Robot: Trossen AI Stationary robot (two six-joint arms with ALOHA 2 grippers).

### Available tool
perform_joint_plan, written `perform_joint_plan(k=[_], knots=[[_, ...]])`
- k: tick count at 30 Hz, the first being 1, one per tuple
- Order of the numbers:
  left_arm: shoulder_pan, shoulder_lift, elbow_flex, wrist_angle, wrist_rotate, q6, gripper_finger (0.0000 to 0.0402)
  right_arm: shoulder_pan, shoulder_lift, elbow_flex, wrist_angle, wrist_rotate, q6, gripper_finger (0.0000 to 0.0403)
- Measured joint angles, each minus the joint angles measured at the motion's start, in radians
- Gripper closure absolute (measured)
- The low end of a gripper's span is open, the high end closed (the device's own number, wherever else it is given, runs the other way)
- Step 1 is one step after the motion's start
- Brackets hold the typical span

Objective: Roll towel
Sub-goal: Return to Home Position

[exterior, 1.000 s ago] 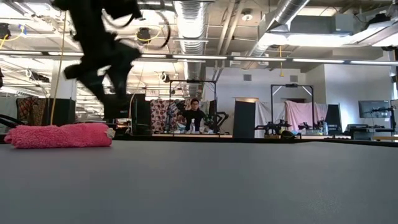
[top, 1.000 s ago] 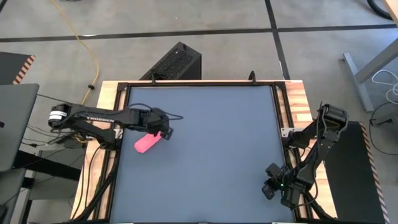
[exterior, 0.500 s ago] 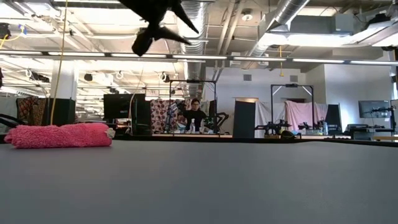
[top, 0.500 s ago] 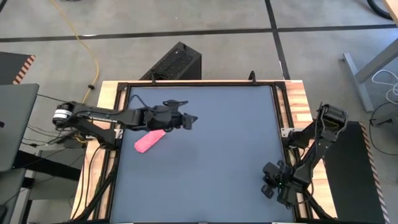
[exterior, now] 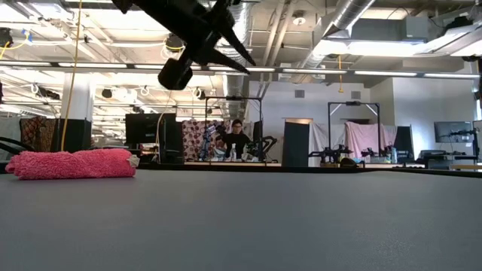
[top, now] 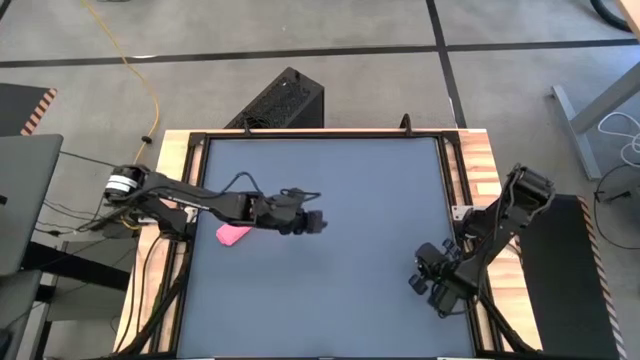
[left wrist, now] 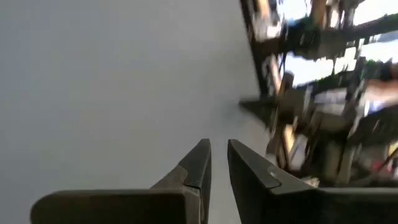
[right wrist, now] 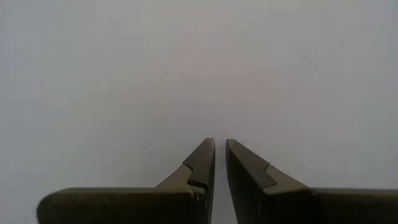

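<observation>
The pink towel (top: 233, 233) lies as a rolled bundle on the dark grey table (top: 340, 170) near its left edge. In the low view the towel (exterior: 71, 163) rests along its whole length on the tabletop. My left gripper (top: 318, 224) hangs above the table to the right of the towel, clear of it. Its fingers (left wrist: 219, 144) stand nearly together with nothing between them, and it shows high up in the low view (exterior: 239, 60). My right gripper (top: 415, 283) hovers near the table's right edge, shut and empty (right wrist: 220, 142).
A black box (top: 280, 100) stands on the floor beyond the table's far edge. Wooden rails (top: 480, 160) and the arm mounts line both sides of the table. Bare tabletop stretches between the two grippers. A person (exterior: 236, 135) sits far off in the room.
My left gripper has left the towel, gone toward the table's right, risen a little and tipped up toward level. Its fingers have drawn together from wide open. The rolled towel has stayed where it lay. My right gripper has swung slightly toward the table's middle.
</observation>
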Motion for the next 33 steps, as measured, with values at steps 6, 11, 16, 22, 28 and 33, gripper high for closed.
perform_joint_plan(k=[6, 11, 16, 22, 28, 33], knots=[[-0.009, 0.070, 0.000, 0.002, 0.123, 0.067, 0.0358, -0.076, -0.001, 0.001, 0.024, 0.014, 0.066, 0.0335], [-0.008, 0.134, 0.000, 0.001, 0.119, 0.068, 0.0358, -0.127, -0.001, 0.002, 0.064, 0.012, 0.035, 0.0335], [-0.008, 0.204, 0.000, 0.005, 0.106, 0.068, 0.0358, -0.174, -0.002, 0.002, 0.086, 0.010, 0.009, 0.0335], [-0.008, 0.292, 0.000, 0.004, 0.103, 0.068, 0.0358, -0.258, -0.003, 0.003, 0.200, 0.024, 0.111, 0.0335], [-0.008, 0.383, 0.004, 0.015, 0.101, 0.068, 0.0358, -0.362, -0.029, 0.025, 0.354, 0.147, 0.107, 0.0335], [-0.009, 0.431, 0.005, 0.015, 0.100, 0.070, 0.0358, -0.413, -0.090, 0.110, 0.429, 0.154, -0.215, 0.0335]])
